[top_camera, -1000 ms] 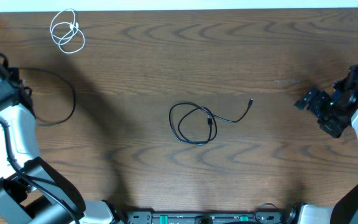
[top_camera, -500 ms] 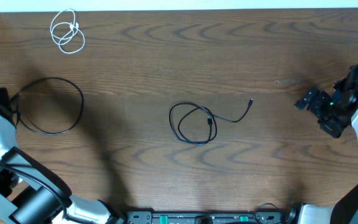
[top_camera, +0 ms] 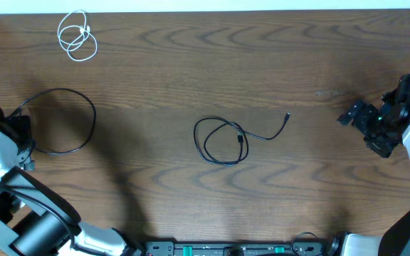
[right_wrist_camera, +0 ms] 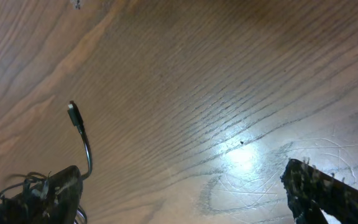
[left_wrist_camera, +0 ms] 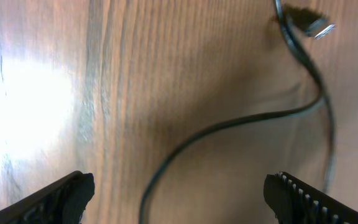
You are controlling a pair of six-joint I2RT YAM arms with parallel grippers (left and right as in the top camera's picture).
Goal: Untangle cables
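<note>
Three cables lie apart on the wooden table. A white cable (top_camera: 77, 35) is coiled at the far left. One black cable (top_camera: 61, 121) makes a wide loop at the left, and its plug (left_wrist_camera: 308, 22) and cord (left_wrist_camera: 229, 124) show in the left wrist view. My left gripper (top_camera: 24, 135) (left_wrist_camera: 179, 199) is open at that loop's left edge, with the cord running loose on the table between its fingers. The other black cable (top_camera: 226, 139) sits at the centre, its plug (right_wrist_camera: 73, 115) pointing right. My right gripper (top_camera: 352, 114) (right_wrist_camera: 185, 193) is open and empty, well to the right of it.
The table's (top_camera: 191, 64) left edge is close beside my left arm. The white far wall runs along the top of the overhead view. The arm bases sit along the near edge.
My left gripper has opened and let go of the left black cable, which now lies as a round loop. The left arm has shifted toward the near edge. The right arm has not moved.
</note>
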